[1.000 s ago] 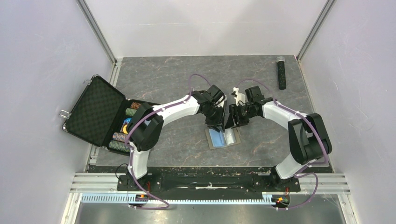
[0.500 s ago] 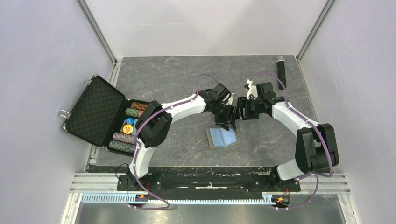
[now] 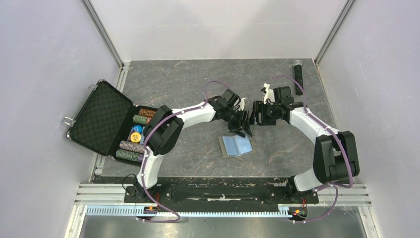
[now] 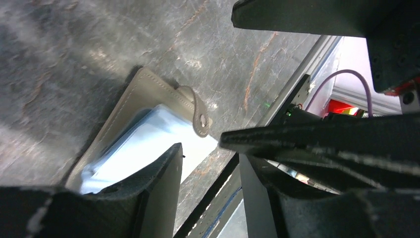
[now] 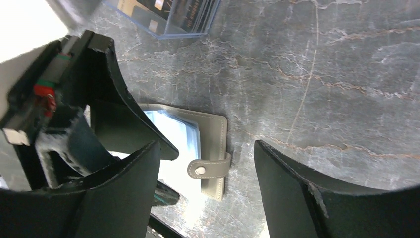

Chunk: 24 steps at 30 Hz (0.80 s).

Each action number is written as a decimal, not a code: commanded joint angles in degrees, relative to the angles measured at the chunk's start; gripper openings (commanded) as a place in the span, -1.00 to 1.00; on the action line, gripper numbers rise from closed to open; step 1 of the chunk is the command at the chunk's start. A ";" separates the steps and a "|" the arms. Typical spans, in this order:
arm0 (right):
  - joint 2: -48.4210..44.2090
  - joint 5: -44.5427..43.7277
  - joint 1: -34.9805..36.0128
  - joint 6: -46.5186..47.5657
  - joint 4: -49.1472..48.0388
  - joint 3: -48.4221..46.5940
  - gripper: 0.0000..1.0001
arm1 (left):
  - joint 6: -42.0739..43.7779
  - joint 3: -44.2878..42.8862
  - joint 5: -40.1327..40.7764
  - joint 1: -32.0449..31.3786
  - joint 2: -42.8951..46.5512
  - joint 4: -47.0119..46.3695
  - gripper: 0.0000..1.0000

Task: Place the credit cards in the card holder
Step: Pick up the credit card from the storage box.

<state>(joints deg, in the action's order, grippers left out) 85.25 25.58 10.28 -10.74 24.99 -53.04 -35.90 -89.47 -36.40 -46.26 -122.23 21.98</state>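
Card holder [image 3: 236, 146] being shown open on the worktop [image 3: 188, 84], with both grippers being held empty over its far side.

The card holder is lying flat about midway along the worktop, nearer the near edge, its light blue inside facing up and its snap tab [image 5: 208, 169] unfastened at one edge. The left gripper [image 3: 245, 128] is being held just above the holder's far right corner, jaws moderately parted with nothing between them. The right gripper [image 5: 205, 146] is being held beside it, toward the far edge, jaws wide and empty, the holder showing through the gap. A clear plastic box [image 5: 168, 17] is lying farther back.
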 commanded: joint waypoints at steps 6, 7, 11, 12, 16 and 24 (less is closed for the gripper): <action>4.42 3.85 0.49 0.13 0.59 -8.26 0.45 | -12.19 13.49 -2.45 8.96 13.49 -24.26 0.07; 4.94 3.99 0.56 0.02 0.61 -9.03 0.45 | -12.56 14.32 -2.17 9.97 14.23 -24.52 0.07; 7.72 4.11 0.94 -0.29 0.88 -12.00 0.45 | -12.44 15.90 -0.49 14.97 15.71 -22.35 0.07; 8.40 4.25 1.02 -0.25 1.11 -12.77 0.45 | -11.71 15.68 0.12 15.95 15.80 -20.01 0.08; 11.26 4.19 1.61 -0.20 1.37 -15.73 0.45 | -3.69 9.72 5.34 17.95 14.62 -7.36 0.09; 14.76 4.89 2.20 -0.64 1.84 -18.35 0.46 | 6.47 -7.94 13.34 17.88 5.07 12.30 0.11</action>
<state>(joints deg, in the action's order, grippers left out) 99.44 29.04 11.99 -10.96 26.41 -68.71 -36.71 -90.00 -27.70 -28.03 -112.90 23.68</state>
